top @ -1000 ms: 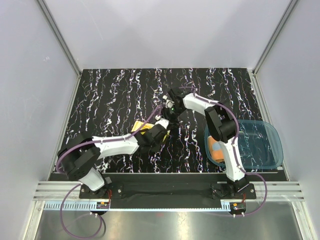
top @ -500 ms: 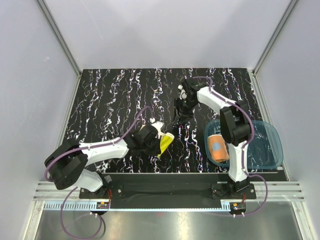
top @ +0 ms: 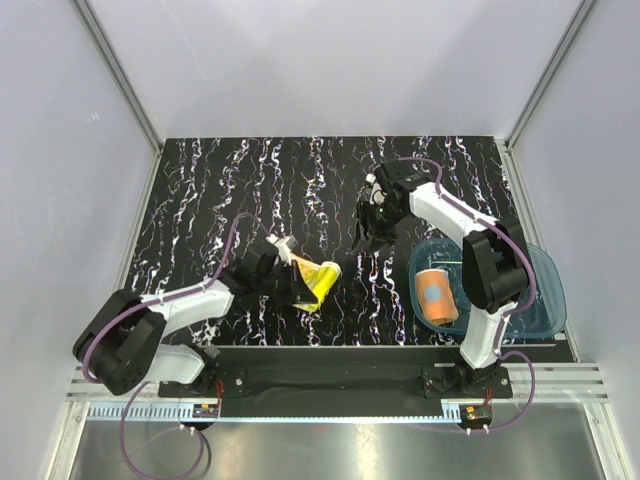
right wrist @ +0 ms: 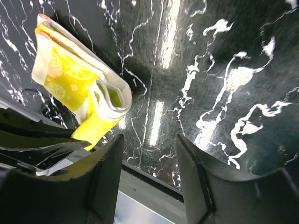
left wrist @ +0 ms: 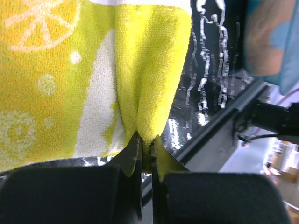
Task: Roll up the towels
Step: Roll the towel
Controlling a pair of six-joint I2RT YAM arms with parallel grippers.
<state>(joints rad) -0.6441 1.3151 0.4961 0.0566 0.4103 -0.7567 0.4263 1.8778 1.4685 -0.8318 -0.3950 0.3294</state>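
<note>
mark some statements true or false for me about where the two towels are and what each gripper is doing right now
1. The left gripper is shut on a fold of the yellow towel. True.
2. The right gripper is holding the orange towel. False: it is open, with nothing between its fingers.
3. The orange towel lies rolled inside the blue tray. True.
4. The yellow towel is also in the blue tray. False: it is well to the left of the blue tray, pinched by the left gripper.
</note>
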